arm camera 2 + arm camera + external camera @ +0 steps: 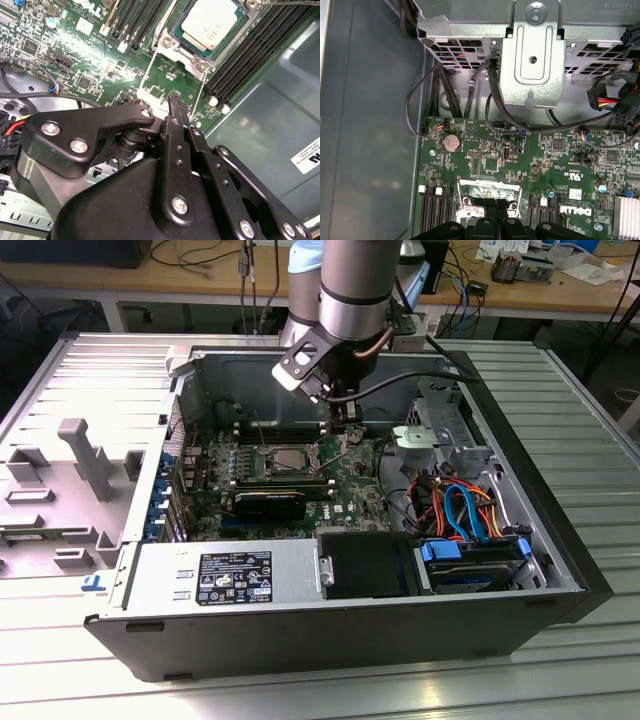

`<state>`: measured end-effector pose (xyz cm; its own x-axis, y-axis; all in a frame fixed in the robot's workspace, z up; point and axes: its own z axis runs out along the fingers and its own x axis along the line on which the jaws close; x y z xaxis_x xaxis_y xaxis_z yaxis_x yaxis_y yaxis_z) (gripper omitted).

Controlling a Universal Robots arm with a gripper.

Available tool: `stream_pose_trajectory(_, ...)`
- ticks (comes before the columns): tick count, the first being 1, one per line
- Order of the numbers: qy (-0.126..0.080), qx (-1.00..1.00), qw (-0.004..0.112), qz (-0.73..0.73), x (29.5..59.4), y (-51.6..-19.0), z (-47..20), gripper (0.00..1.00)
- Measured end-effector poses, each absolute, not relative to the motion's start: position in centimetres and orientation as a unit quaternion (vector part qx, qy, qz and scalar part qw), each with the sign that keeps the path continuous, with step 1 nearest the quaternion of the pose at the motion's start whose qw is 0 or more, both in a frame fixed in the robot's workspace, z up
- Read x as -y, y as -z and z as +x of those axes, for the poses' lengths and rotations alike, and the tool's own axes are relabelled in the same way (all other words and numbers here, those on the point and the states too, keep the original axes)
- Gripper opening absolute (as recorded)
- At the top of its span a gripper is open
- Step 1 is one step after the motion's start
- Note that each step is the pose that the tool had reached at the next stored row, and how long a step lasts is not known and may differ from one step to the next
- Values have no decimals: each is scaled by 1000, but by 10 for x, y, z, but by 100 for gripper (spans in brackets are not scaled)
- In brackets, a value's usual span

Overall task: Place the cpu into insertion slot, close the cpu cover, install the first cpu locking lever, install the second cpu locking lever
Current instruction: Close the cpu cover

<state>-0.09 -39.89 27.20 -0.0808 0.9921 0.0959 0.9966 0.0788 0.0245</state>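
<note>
- The black two-fingered gripper [176, 106] hangs low over the board. Its fingers are drawn together with no gap that I can make out. The tips sit at the free edge of the cpu cover; I cannot tell whether they pinch that edge or only press against it.
- The cpu cover [489, 183], a thin silver metal frame with a cut-out centre, is swung open, away from the socket, with green board showing through its middle. Closing it is not yet done, and I judge this to be the step in hand.
- Two thin silver wire rods [148, 67] run beside the open frame. I take them for the locking levers, both unlatched.
- Beyond them, the cpu [212, 22], a flat square chip with a silvery-grey top, lies seated and uncovered in the insertion slot [192, 51], a dark square socket with a silver rim. The first step looks finished.
- All this sits on the green motherboard [345, 495] inside the open dark grey computer case [300, 640].
</note>
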Motion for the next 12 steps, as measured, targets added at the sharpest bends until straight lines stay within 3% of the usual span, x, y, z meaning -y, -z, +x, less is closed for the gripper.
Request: stream_pose_trajectory(12, 41, 734, 27, -677, 399, -271, 6, 11)
